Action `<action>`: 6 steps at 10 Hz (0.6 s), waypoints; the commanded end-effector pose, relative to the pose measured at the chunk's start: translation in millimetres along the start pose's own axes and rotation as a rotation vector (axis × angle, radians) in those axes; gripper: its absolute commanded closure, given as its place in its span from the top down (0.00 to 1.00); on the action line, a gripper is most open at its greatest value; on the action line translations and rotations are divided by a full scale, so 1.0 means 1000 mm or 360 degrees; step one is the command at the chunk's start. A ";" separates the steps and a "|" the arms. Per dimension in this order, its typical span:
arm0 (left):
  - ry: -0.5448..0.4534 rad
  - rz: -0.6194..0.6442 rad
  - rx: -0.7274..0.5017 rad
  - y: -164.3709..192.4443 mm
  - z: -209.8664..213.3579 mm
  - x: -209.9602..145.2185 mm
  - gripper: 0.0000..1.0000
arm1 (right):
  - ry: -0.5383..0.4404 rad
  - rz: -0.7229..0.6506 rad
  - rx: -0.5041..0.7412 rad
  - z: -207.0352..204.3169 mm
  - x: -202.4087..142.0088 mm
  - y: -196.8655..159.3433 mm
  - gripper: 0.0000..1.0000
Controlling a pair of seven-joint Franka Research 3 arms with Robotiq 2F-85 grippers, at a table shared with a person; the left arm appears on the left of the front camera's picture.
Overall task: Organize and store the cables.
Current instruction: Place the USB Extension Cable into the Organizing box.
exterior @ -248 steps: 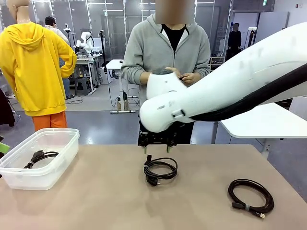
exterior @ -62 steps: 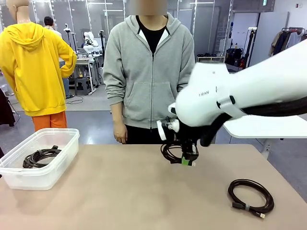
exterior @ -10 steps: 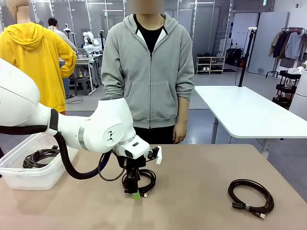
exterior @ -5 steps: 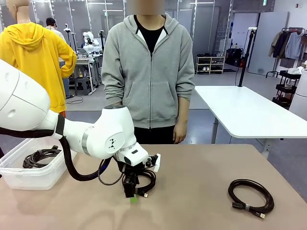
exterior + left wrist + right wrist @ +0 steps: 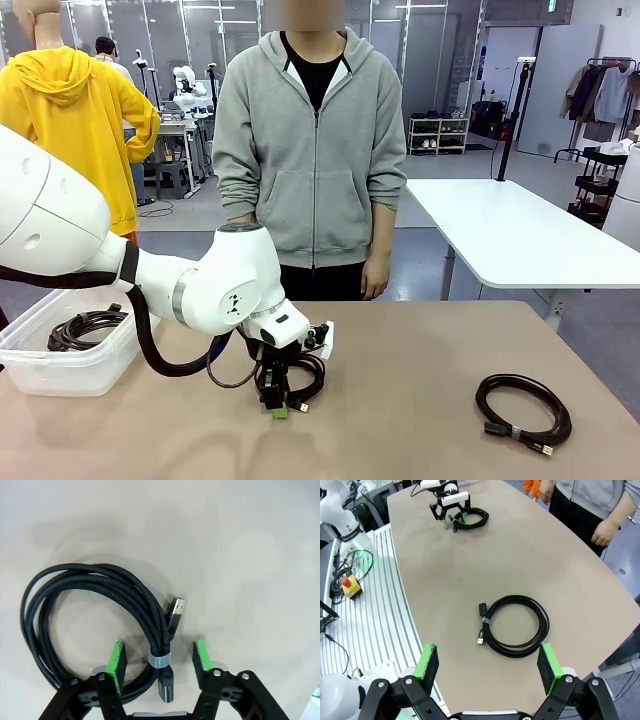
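Observation:
One coiled black cable lies mid-table, close to the person. My left gripper is down over its near side. In the left wrist view this cable shows a grey tie and a USB plug. My left gripper straddles the tied section, its green pads standing apart from the cord on both sides, open. A second coiled cable rests at the right front. Off to the side of that cable hangs my right gripper, wide open and holding nothing.
A clear plastic bin at the table's left edge holds black cables. A person in a grey hoodie stands at the far side, hands hanging down; one hand is near the table edge.
My left gripper has come down lower over the near side of the middle cable. The cable and the person have moved.

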State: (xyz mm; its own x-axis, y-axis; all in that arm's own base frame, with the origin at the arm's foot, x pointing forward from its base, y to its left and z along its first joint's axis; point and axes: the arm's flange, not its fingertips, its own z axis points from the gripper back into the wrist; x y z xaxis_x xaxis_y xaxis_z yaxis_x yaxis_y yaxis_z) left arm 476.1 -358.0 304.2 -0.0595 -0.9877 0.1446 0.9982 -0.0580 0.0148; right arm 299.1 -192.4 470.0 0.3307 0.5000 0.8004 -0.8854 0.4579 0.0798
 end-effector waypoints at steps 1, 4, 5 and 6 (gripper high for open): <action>0.0014 0.0007 0.0002 0.001 -0.006 0.005 0.00 | -0.0016 0.0020 0.0006 0.000 0.000 -0.001 1.00; 0.0064 0.0047 0.0003 0.003 0.002 0.004 0.00 | -0.0016 0.0020 0.0006 0.000 0.000 -0.001 1.00; 0.0082 0.0074 0.0034 0.004 0.015 0.005 0.00 | -0.0016 0.0020 0.0006 0.000 0.000 -0.001 1.00; 0.0015 0.0083 0.0036 0.003 0.032 0.006 0.00 | -0.0016 0.0020 0.0006 0.000 0.000 -0.001 1.00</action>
State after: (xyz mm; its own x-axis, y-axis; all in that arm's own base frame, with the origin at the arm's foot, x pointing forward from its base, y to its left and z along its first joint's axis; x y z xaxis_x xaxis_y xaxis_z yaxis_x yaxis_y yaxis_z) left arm 479.3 -361.5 318.0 -0.0226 -0.9903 0.1371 0.9993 -0.0181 0.0339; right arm 299.2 -192.2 470.0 0.3307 0.5000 0.8004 -0.8855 0.4576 0.0800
